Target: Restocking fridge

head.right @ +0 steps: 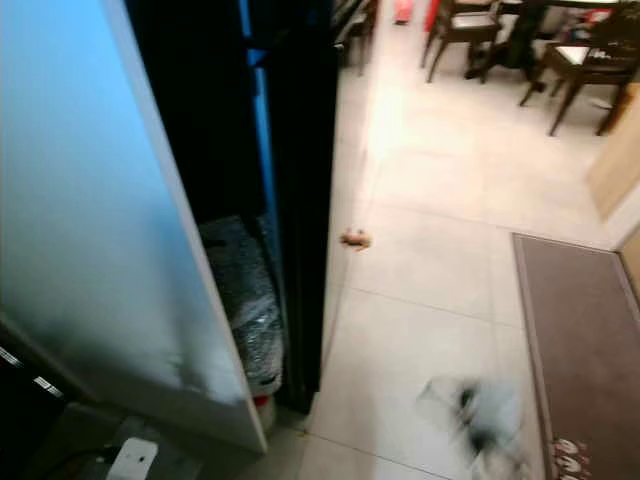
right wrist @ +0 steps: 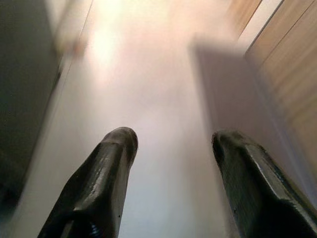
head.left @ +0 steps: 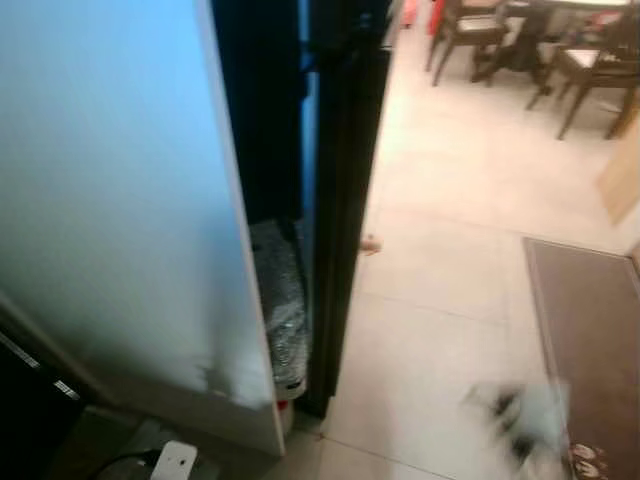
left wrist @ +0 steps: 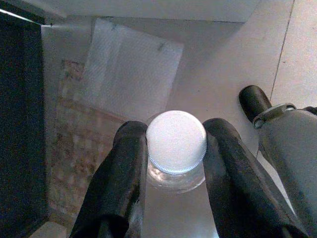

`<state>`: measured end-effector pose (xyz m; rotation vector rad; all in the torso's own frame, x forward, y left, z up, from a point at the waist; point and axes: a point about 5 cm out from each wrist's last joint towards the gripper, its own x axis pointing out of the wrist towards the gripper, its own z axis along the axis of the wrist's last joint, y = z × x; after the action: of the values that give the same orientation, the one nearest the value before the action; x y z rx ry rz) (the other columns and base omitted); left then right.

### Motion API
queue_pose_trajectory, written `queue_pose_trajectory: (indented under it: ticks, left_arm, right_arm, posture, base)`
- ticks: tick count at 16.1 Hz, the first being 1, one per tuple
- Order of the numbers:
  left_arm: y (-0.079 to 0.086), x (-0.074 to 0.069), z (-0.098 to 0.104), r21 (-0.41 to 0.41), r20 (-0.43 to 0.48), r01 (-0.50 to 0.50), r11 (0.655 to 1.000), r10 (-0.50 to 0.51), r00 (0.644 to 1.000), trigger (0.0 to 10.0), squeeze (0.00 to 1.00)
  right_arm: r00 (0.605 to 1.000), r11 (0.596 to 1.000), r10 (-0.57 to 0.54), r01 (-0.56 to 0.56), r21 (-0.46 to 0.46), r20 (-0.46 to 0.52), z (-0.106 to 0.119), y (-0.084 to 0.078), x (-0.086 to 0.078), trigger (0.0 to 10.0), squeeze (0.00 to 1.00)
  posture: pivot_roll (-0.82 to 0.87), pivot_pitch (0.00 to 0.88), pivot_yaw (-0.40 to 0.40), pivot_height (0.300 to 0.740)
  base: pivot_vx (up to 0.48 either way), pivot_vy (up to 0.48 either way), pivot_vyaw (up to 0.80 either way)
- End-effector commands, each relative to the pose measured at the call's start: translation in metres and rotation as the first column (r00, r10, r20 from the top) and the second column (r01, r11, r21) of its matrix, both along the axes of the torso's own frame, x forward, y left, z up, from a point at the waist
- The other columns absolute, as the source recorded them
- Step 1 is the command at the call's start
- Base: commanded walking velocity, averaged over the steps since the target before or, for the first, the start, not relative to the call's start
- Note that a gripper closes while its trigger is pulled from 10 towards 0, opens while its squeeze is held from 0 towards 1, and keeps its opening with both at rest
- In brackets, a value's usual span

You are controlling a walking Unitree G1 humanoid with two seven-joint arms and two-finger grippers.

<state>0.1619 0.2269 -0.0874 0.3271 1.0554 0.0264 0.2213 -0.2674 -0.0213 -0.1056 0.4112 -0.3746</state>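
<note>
A clear bottle with a white screw cap is clamped between the two black fingers of my left gripper, seen from above over pale floor. A tall pale blue-white fridge panel stands at the left. Beside it is a dark gap and a black door edge. A silver crinkled bundle sits low in that gap. My right gripper is open over the tiled floor with nothing between its fingers. It appears as a blurred grey-black shape at the lower right.
A brown mat lies on the right of the pale tiled floor. A small brown object lies by the black door. Dark wooden chairs and a table stand far back. A white device with a cable lies at the panel's foot.
</note>
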Motion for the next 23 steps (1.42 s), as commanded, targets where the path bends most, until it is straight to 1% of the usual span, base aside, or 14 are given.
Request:
queue_pose_trajectory:
  ticks: [1,3,6,7,8,11,12,13,15,16,18,20,22,23]
  left_arm:
    - [-0.001,-0.001,0.0,-0.001,-0.001,0.002,1.0,-0.002,1.0,10.0,0.0]
    - [0.0,-0.002,-0.001,0.003,-0.006,0.007,1.0,-0.007,1.0,10.0,0.0]
    - [0.0,-0.003,-0.001,0.004,-0.001,0.0,1.0,0.0,1.0,10.0,0.0]
    - [0.0,-0.002,-0.001,0.005,-0.001,0.0,1.0,0.0,1.0,10.0,0.0]
    - [-0.001,-0.002,-0.001,0.005,0.001,0.002,1.0,-0.002,1.0,10.0,0.0]
    - [-0.005,0.0,-0.001,-0.005,0.007,0.0,1.0,0.0,1.0,10.0,0.0]
    - [-0.006,0.0,-0.001,-0.008,0.01,-0.004,1.0,0.004,1.0,10.0,0.0]
    - [-0.006,0.0,-0.001,-0.013,0.014,-0.017,1.0,0.017,1.0,10.0,0.0]
    - [-0.007,0.0,-0.002,-0.016,0.014,-0.026,1.0,0.026,1.0,10.0,0.0]
    - [-0.008,-0.001,-0.002,-0.022,0.017,-0.036,0.999,0.036,0.999,10.0,0.0]
    - [-0.009,0.0,-0.001,-0.024,0.025,-0.044,0.999,0.045,0.999,10.0,0.0]
    - [-0.008,0.001,-0.001,-0.026,0.039,-0.08,0.996,0.081,0.996,10.0,0.0]
    - [-0.006,-0.001,-0.001,-0.028,0.044,-0.098,0.995,0.099,0.994,10.0,0.0]
    - [-0.005,-0.002,-0.001,-0.029,0.043,-0.102,0.994,0.103,0.994,10.0,0.0]
  right_arm:
    - [1.0,0.999,0.011,-0.011,0.04,0.009,-0.006,0.015,-0.003,10.0,0.0]
    - [0.991,0.999,0.009,-0.013,0.033,0.133,0.01,0.013,0.008,10.0,0.0]
    - [0.947,0.996,0.079,-0.063,-0.061,0.31,0.043,0.011,0.019,10.0,0.0]
    - [0.923,0.989,0.137,-0.111,-0.094,0.359,0.056,0.016,0.022,10.0,0.0]
    - [0.885,0.973,0.225,-0.183,-0.14,0.408,0.073,0.027,0.026,10.0,0.0]
    - [0.818,0.951,0.31,-0.26,-0.17,0.485,0.103,0.046,0.036,10.0,0.0]
    - [0.79,0.94,0.341,-0.298,-0.168,0.509,0.114,0.057,0.041,10.0,0.0]
    - [0.761,0.923,0.378,-0.356,-0.147,0.528,0.125,0.074,0.047,10.0,0.0]
    - [0.727,0.889,0.439,-0.437,-0.137,0.529,0.132,0.092,0.052,10.0,0.0]
    - [0.706,0.855,0.487,-0.505,-0.117,0.515,0.133,0.108,0.057,10.0,0.0]
    - [0.702,0.834,0.518,-0.542,-0.106,0.489,0.132,0.117,0.063,10.0,0.0]
    - [0.688,0.811,0.544,-0.578,-0.089,0.48,0.131,0.132,0.073,10.0,0.0]
    - [0.708,0.817,0.529,-0.573,-0.056,0.468,0.131,0.141,0.078,10.0,0.0]
    - [0.709,0.811,0.536,-0.583,-0.047,0.458,0.129,0.147,0.079,10.0,0.0]
  posture:
    - [-0.22,0.0,0.038,0.74]
    - [-0.22,0.0,0.043,0.74]
    - [-0.22,0.0,0.04,0.74]
    - [-0.22,0.0,0.037,0.74]
    - [-0.22,0.0,0.035,0.74]
    - [-0.22,0.0,0.02,0.74]
    - [-0.22,0.0,0.014,0.74]
    - [-0.23,0.0,0.011,0.74]
    - [-0.22,0.0,0.003,0.74]
    - [-0.21,0.0,-0.001,0.74]
    - [-0.18,0.0,-0.018,0.74]
    - [-0.16,0.0,-0.034,0.74]
    - [-0.15,0.0,-0.031,0.74]
    - [-0.15,0.0,-0.019,0.74]
  base:
    - [0.0,0.0,0.0]
    - [0.0,0.0,0.0]
    - [0.0,0.0,0.0]
    - [0.0,0.0,0.0]
    - [0.0,0.0,0.0]
    - [0.0,0.0,0.0]
    - [0.0,0.0,0.0]
    - [0.0,0.0,0.0]
    - [0.0,0.0,0.0]
    - [0.0,0.0,0.0]
    - [0.0,0.0,0.0]
    - [0.0,0.0,0.0]
    - [0.0,0.0,0.0]
    - [0.0,0.0,0.0]
